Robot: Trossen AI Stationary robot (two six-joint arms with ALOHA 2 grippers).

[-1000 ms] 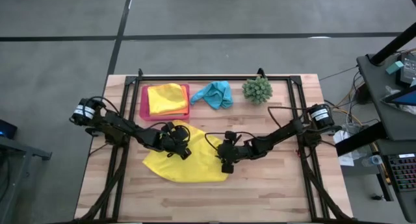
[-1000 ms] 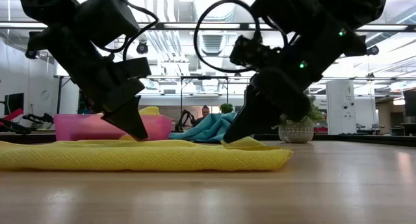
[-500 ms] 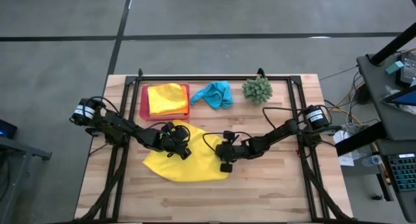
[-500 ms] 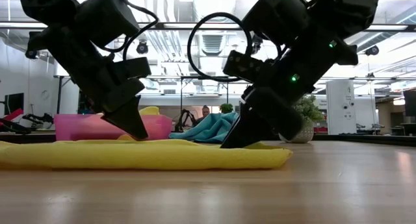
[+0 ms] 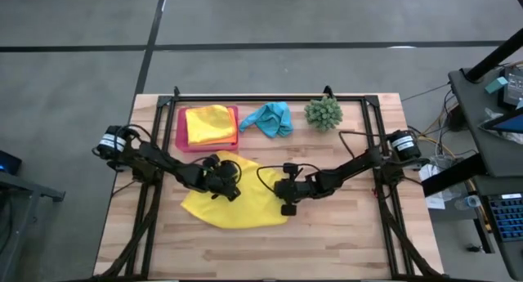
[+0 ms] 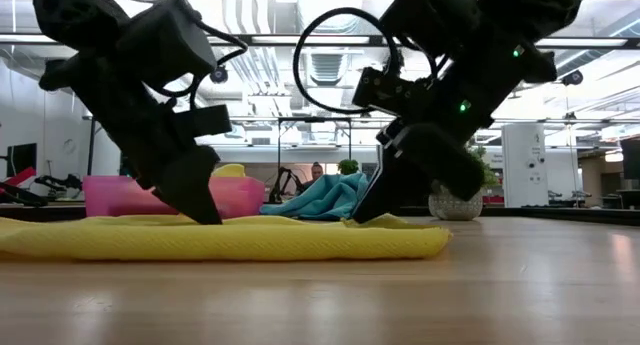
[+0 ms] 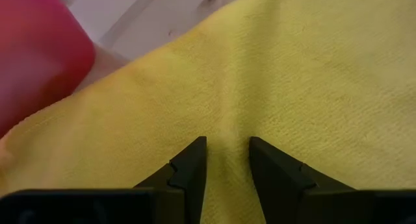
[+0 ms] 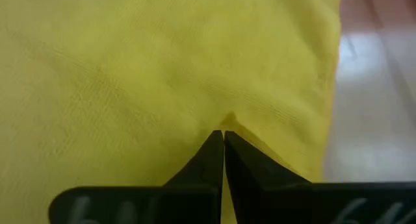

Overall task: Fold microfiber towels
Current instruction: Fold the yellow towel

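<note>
Yellow towel [image 5: 237, 202] nubby, flat; right hand [image 8: 223, 141] pinches fold; left hand [image 7: 227, 152] parted, pressing.

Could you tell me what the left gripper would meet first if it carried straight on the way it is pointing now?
The left gripper points down into the spread yellow towel, apparently already touching it, with the wooden table directly beneath.

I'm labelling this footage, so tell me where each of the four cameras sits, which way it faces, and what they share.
High view: overhead, straight down; both arms, yellow towel, pink tray.
Low view: table height, level toward the room; left gripper and right gripper come down onto the towel.
Left wrist view: along two parted fingers pressed on the towel.
Right wrist view: along shut fingers pinching a towel fold.
Shared: all four show the yellow towel.
</note>
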